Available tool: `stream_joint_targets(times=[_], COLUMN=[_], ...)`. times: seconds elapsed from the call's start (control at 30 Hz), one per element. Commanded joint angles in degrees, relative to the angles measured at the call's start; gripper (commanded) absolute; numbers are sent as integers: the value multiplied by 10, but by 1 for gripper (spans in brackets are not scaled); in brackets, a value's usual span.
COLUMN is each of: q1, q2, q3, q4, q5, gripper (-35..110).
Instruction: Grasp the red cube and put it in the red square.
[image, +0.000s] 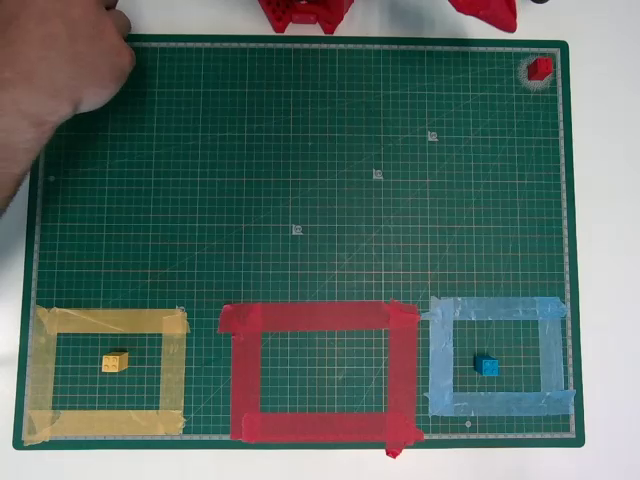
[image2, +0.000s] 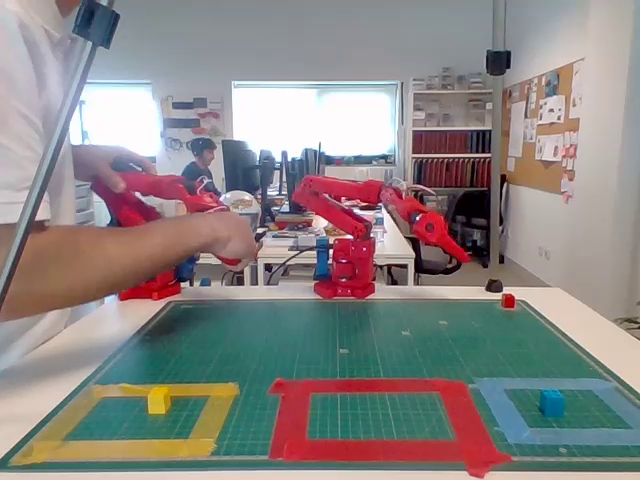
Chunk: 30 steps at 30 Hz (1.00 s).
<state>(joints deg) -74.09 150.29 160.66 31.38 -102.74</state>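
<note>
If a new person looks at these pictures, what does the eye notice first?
First, the large red tape square at the near edge of the green cutting mat, between a yellow tape outline and a light blue one. Then the tiny red studded cube, alone in the far corner, and a person's hand over the opposite corner.

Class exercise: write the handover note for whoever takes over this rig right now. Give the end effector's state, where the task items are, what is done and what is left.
End effector: raised above the table's far right side in the fixed view, holding nothing; shut.
Red cube: on the green mat's far right corner, untouched.
Red square: near edge, centre, nothing inside.
Yellow block sits in the yellow outline, blue cube in the blue outline.
Done: nothing yet.
Left: grasp the red cube, place it in the red square.
</note>
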Motion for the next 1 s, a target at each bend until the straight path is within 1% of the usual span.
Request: stream_joint_targets(times=[0.0, 0.33, 0.47, 0.67, 0.8, 0.97], q1=[5, 17, 32, 40, 36, 25], q2=[-87, -283, -326, -296, -265, -238], q3=[-79, -187, -222, -160, -140, -94], q4=[-7, -7, -11, -69, -79, -164], q5=[22, 39, 55, 56, 56, 51], gripper=[-1, 2, 2, 4, 4, 4])
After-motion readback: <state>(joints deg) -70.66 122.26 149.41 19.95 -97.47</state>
